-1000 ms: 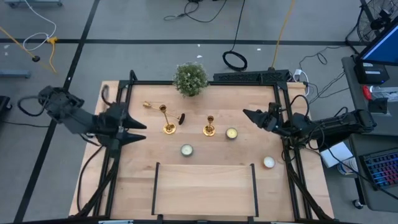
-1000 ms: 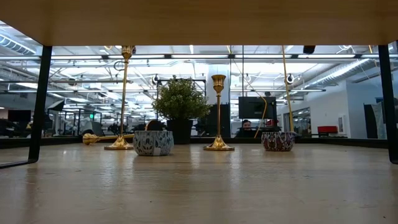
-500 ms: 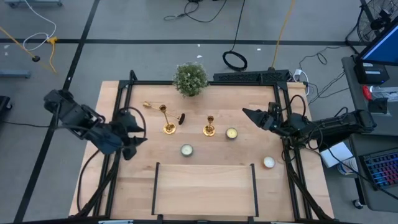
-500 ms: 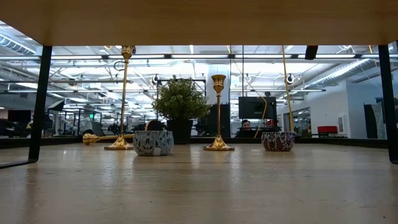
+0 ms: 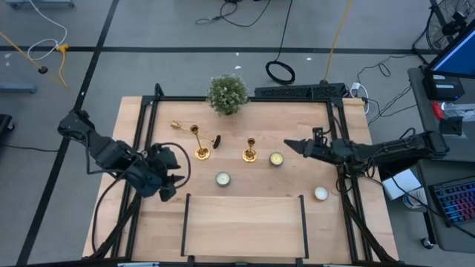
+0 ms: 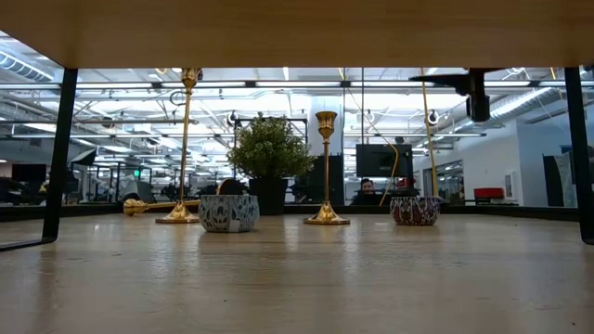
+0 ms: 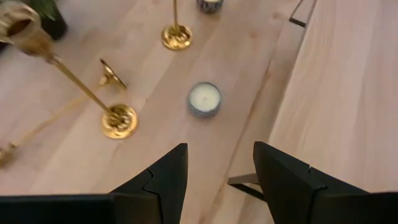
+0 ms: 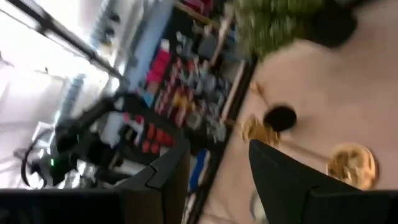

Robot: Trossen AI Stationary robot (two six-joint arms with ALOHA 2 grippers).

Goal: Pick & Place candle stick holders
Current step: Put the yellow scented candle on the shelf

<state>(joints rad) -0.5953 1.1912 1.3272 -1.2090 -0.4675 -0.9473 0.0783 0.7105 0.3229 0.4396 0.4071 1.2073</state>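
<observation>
High view: left gripper (image 5: 169,180) swung in over the table (image 5: 245,222) since a second ago, fingers spread, empty — right gripper (image 5: 295,145) crept closer too, also open. Candle stick holders (image 5: 201,144) mid-table, untouched; one lying down.

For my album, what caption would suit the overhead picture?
Two open pincers, left pincer and right pincer, flank three candle stick holders on a wooden table.

The pale wooden surface (image 5: 245,215) carries two upright candle stick holders (image 5: 200,142) (image 5: 249,149), a third (image 5: 187,127) apparently lying flat, three tealight candles (image 5: 223,179) (image 5: 276,159) (image 5: 320,193) and a potted plant (image 5: 226,93).
</observation>
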